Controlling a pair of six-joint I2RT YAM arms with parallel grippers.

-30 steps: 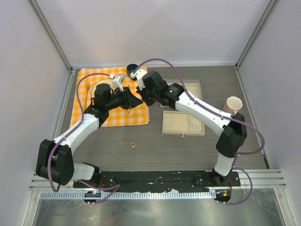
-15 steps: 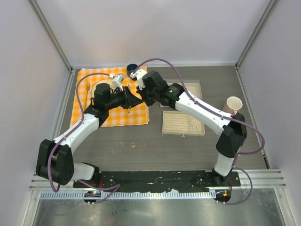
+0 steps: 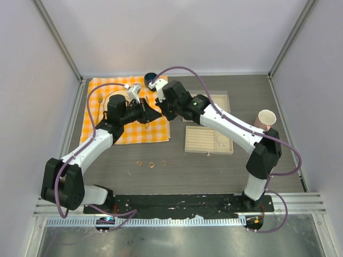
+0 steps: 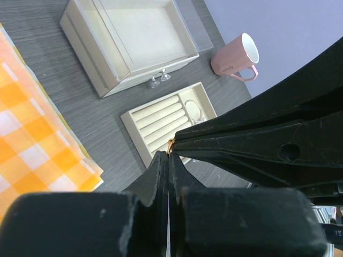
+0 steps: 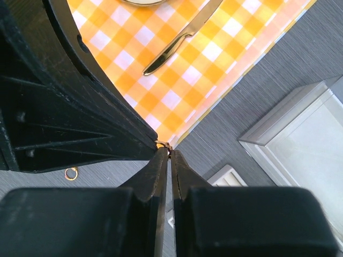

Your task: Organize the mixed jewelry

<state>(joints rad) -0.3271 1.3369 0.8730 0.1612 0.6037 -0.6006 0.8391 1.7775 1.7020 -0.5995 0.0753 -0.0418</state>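
The left end effector (image 4: 170, 156) and right end effector (image 5: 167, 153) meet tip to tip, both clamped shut on one tiny gold ring (image 5: 164, 144) in the air over the edge of the checked cloth (image 3: 155, 134), where a mistimed release could drop it onto the tabletop (image 3: 203, 171)
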